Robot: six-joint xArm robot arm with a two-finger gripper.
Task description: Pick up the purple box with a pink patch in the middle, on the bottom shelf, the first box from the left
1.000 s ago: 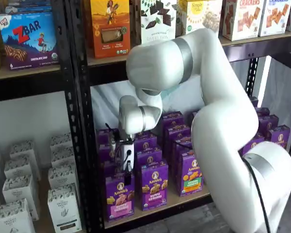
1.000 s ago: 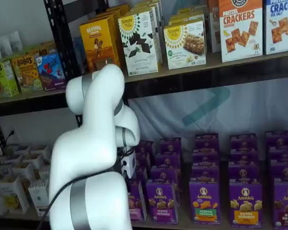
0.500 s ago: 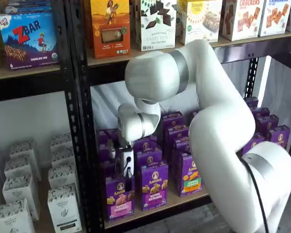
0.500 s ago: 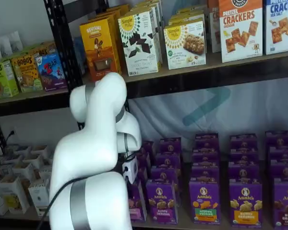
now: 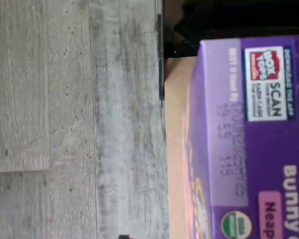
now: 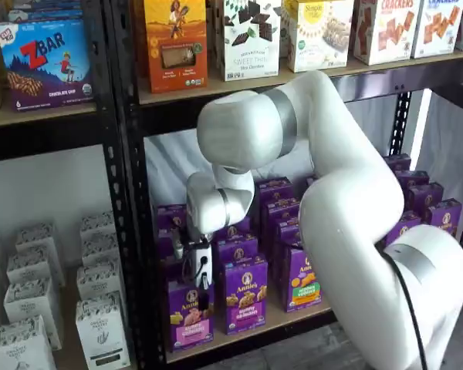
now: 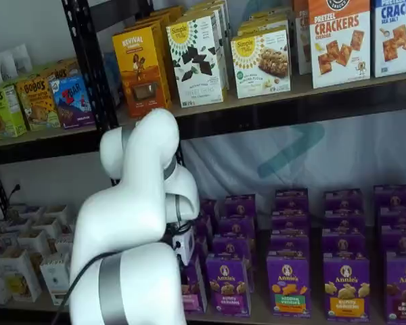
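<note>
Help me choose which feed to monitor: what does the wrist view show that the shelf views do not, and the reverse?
Only the wrist view: a close-up of the purple box with its Box Tops scan label and a faint printed code.

Only a shelf view: the white arm, the pincer low over the front-left box, and the upper-shelf boxes.

Both: the purple box standing on the bottom shelf, at the shelf's front edge.

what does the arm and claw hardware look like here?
Glossy white rounded arm with grey bands at the joints and a black cable running down its base link. The claw has a small white body with a dark socket on its face and black fingers below; thin black cabling runs beside it.
</note>
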